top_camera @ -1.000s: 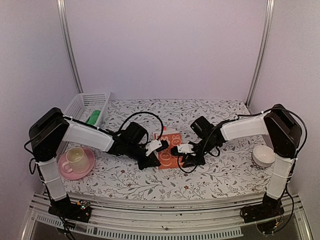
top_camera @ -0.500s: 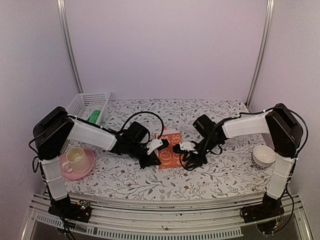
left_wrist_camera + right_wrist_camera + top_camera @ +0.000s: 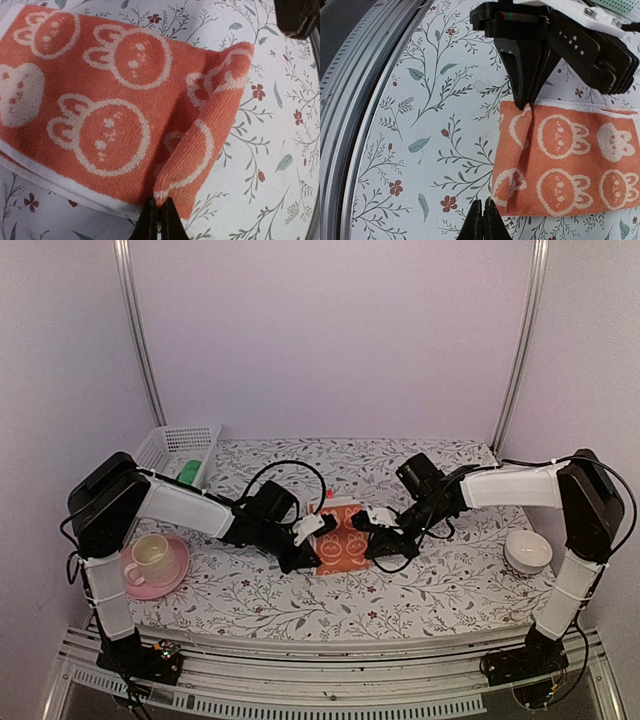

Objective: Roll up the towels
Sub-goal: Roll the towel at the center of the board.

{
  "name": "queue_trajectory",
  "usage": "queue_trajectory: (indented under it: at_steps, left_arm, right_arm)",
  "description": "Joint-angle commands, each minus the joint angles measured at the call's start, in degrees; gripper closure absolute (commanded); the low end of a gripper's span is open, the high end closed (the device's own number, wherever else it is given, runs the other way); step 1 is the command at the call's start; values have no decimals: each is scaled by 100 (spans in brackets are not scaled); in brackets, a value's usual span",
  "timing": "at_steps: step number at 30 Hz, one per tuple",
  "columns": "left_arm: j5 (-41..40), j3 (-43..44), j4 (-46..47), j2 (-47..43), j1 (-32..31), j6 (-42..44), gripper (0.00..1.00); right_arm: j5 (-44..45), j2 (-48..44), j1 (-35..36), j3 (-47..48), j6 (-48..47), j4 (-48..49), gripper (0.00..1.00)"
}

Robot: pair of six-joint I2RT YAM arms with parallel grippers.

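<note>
White arm shells [image 3: 180, 510], black joints [image 3: 270, 506], looping black cables [image 3: 290, 463].

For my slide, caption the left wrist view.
Left jaws pinch a fold of the orange bunny-print towel on floral tablecloth.

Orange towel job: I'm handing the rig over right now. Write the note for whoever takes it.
Left end effector: shut on a corner of the orange towel, which is lifted and curled over.
Right end effector: shut right beside the neighbouring corner; whether it holds cloth is unclear.
Orange towel: otherwise flat on the table, between the arms.
Green towel: in the white basket, back left.
Done: one end turned up at most; no orange roll yet.
Left: roll the orange towel, then put it in the basket with the rolled green one.
</note>
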Motion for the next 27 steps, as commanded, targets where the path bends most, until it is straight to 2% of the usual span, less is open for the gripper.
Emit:
queue_trajectory:
  at_steps: [1, 5, 15, 27]
  left_arm:
    - [-120, 105, -177, 180, 113, -57, 100]
    - [-116, 110, -175, 177, 123, -61, 100]
    - [-106, 125, -189, 179, 119, -69, 100]
    - [-203, 69, -147, 152, 122, -99, 100]
  right_arm:
    - [-317, 101, 47, 110, -193, -304, 97]
    - [-333, 233, 99, 132, -206, -280, 97]
    - [0, 550, 108, 203, 431, 253, 97]
    - [796, 839, 107, 199, 875, 748, 97]
